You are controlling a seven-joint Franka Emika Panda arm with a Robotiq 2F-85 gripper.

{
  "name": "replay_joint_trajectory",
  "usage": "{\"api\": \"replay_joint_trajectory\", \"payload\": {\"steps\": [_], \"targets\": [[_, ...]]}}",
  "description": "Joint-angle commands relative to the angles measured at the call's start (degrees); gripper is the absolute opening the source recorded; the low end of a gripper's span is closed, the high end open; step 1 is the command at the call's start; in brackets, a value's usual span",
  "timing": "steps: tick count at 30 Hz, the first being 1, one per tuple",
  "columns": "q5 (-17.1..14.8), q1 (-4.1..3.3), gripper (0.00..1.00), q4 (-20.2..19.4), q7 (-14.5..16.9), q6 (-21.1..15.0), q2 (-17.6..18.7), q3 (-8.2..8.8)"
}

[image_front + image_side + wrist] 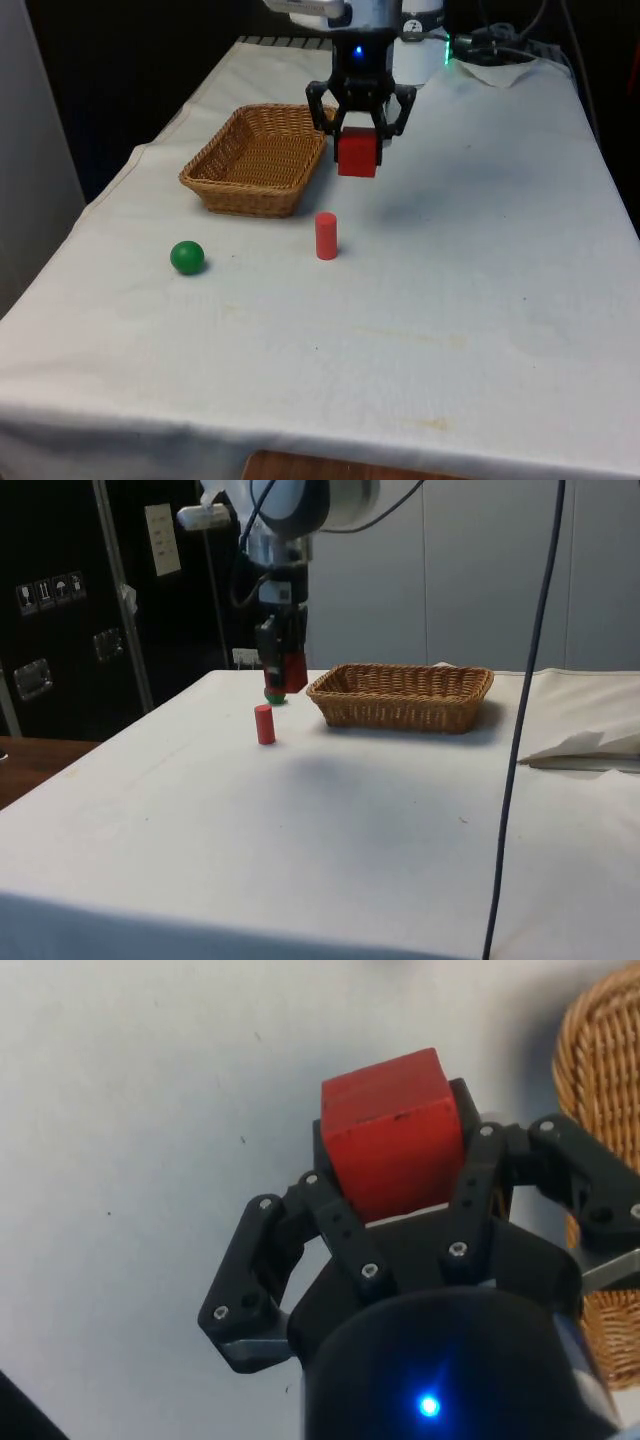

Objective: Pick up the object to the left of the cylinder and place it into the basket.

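gripper: the black gripper (358, 135) hangs above the desk in the upper middle of the front frame, its fingers closed on the red cube; in the side frame the gripper (283, 668) sits in the upper left, and the wrist frame has the gripper (395, 1175) clamping the cube from both sides.
red cube: the red cube (357, 153) is held off the desk, just to the right of the basket's near corner in the front frame; it shows as a red block (291, 672) in the side frame and at the wrist frame's centre (392, 1140).
basket: the woven wicker basket (224, 186) rests on the desk, upper left of centre in the front frame, right of centre in the side frame (400, 712).
red cylinder: the red cylinder (326, 236) stands upright at mid-frame, below the cube, apart from the basket; also seen from the side (264, 724).
green ball: the green ball (187, 257) lies at the left of the front frame, well apart from the cylinder.
desk: the desk (470, 300) wears a white cloth.
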State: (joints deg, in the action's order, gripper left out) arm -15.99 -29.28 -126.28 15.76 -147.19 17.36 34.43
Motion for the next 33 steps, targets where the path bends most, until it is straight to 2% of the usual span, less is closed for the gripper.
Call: {"api": "replay_joint_trajectory", "payload": {"steps": [1,6,7,8,13,14,15,20,22,23,29,30,31,33], "targets": [[1.1,-0.29,0.00,-0.9,-0.2,0.2,-1.2,0.86],[2.7,-0.34,0.00,-3.6,0.6,-0.1,-4.8,1.95],[1.3,0.00,0.00,-2.6,1.0,0.2,-3.9,1.26],[2.7,-0.34,0.00,-3.6,0.6,-0.1,-4.8,1.95],[5.3,-0.11,0.00,-6.5,0.8,-0.5,-8.7,2.92],[4.2,0.00,0.00,-6.1,1.1,0.1,-8.3,2.46],[6.1,-0.11,0.00,-7.4,0.9,-0.5,-9.8,3.27],[8.1,0.11,0.00,-10.1,1.5,-0.8,-12.9,4.30],[7.3,0.06,0.00,-9.9,1.8,-0.1,-12.9,4.18],[8.4,0.17,0.00,-10.9,2.0,-0.9,-13.7,4.70],[8.5,0.40,0.00,-13.3,4.9,-1.3,-15.4,6.30],[7.6,0.29,0.00,-12.8,5.2,-0.5,-15.1,6.07],[8.6,0.46,0.00,-13.6,5.3,-1.3,-15.6,6.53],[8.7,0.57,0.00,-14.2,6.2,-1.3,-16.0,6.99]]}}
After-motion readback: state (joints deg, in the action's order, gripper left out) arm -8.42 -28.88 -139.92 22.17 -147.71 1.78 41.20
